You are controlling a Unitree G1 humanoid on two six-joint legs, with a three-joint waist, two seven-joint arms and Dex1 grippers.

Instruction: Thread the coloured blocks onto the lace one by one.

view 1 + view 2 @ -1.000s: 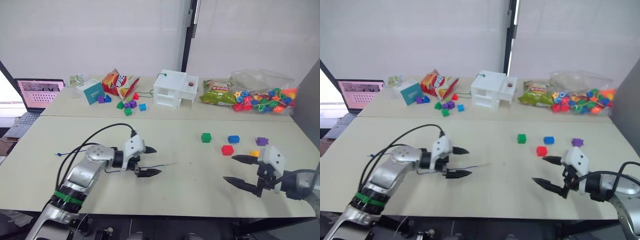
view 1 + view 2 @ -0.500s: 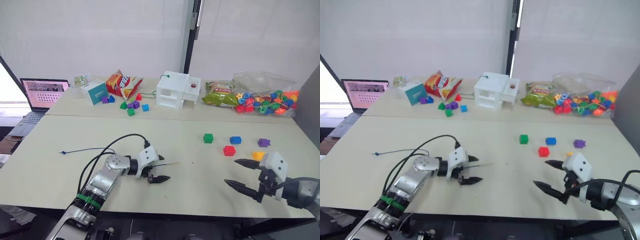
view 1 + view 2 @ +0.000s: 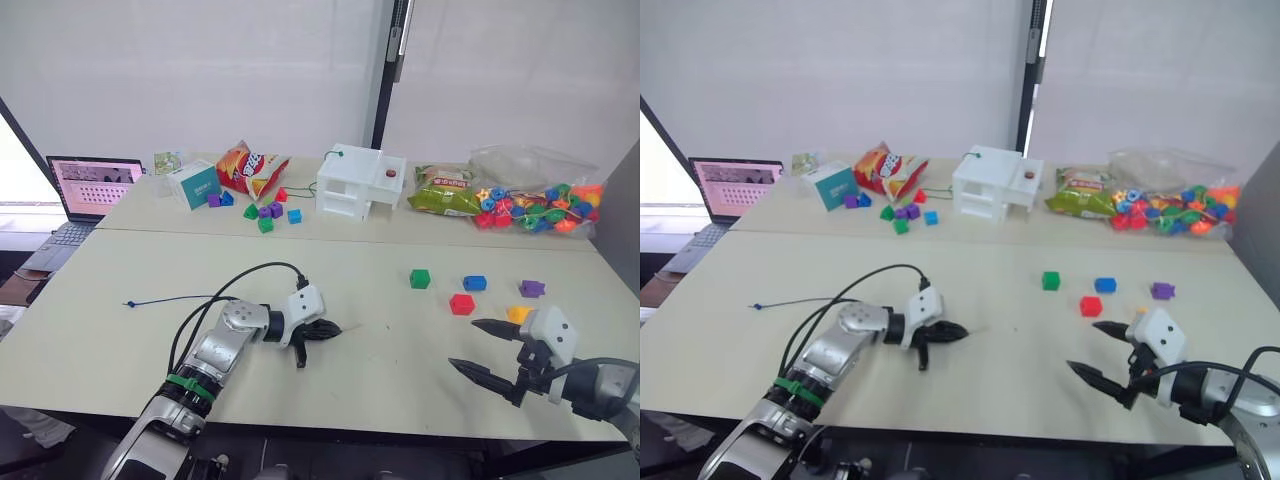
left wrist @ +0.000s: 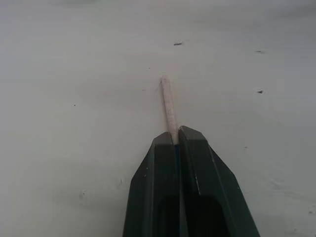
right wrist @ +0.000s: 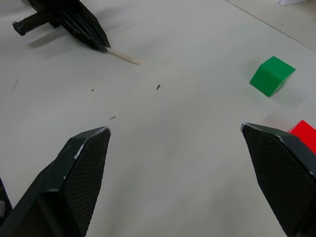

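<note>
Dark-blue thin string lace (image 3: 170, 298) trails toward the bench's left edge, while its stiff pale tip (image 4: 168, 104) pokes out of the left gripper (image 3: 322, 330), whose 2 black fingers are clamped on it near the front edge. The right gripper (image 3: 484, 348) hovers spread wide and empty by the right front corner. The 5 small plastic blocks lie loose: green (image 3: 420, 278), blue (image 3: 474, 283), red (image 3: 461, 304), purple (image 3: 531, 289), yellow-orange (image 3: 517, 313). Threading seems unstarted; next, the right should probably pick 1 block.

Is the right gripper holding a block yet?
No, the right gripper is open and empty above the table, with the green block lying beyond it.
</note>
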